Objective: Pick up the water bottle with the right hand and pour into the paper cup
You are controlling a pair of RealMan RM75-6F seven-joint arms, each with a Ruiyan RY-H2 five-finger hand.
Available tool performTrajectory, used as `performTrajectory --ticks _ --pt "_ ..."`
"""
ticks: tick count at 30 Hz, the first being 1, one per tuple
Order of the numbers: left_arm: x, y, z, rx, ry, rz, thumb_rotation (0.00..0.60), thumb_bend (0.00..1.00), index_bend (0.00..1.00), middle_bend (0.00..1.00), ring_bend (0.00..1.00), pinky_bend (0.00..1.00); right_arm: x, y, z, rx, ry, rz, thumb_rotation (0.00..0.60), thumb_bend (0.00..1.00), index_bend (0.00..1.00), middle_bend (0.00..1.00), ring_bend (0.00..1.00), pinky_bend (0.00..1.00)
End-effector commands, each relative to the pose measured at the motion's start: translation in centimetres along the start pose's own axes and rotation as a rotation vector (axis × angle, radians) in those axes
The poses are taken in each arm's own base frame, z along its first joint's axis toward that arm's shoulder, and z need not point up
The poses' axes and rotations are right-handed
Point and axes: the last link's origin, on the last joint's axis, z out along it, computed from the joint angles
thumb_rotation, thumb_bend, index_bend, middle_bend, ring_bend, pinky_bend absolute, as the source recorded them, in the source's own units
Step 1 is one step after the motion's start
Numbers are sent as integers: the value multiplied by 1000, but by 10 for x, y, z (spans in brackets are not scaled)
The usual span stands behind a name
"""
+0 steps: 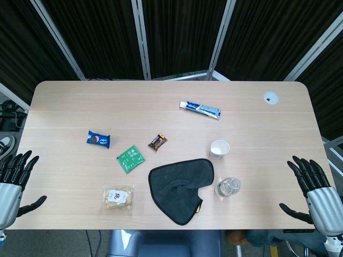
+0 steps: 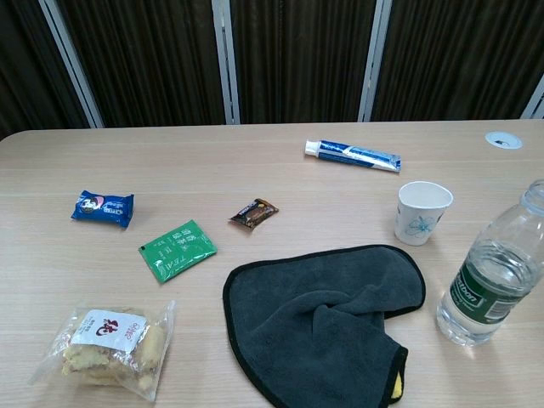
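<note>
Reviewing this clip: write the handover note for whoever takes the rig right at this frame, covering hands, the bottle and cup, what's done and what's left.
Left hand: open, fingers spread, at the near left table edge, holding nothing.
Right hand: open, fingers spread, at the near right edge, holding nothing.
Water bottle: upright, partly filled, just right of the grey cloth, clear of the right hand. No cap can be made out.
Paper cup: upright, behind the bottle, apart from it; looks empty.
Done: nothing yet.
Left: reach the right hand to the bottle, grip, lift, tilt over the cup and pour.
</note>
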Motion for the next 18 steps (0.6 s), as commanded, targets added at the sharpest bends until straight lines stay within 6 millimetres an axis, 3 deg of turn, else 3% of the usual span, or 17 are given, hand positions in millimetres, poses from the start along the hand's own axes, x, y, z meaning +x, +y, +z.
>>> performTrajectory --ticks 1,10,14,18 --pt "0 0 0 0 -1 0 600 0 0 0 0 0 0 0 0 -2 -1 -2 600 0 0 0 0 0" --pt "-2 1 2 -3 -6 2 600 0 0 0 0 0 -6 12 7 -52 -54 26 600 0 0 0 0 0" --pt "-4 1 7 -3 -16 -6 600 0 0 0 0 0 -19 48 18 -114 -172 27 600 0 0 0 0 0" --pt "-7 1 12 6 -26 4 600 0 0 0 0 0 -45 77 26 -135 -343 212 600 0 0 0 0 0"
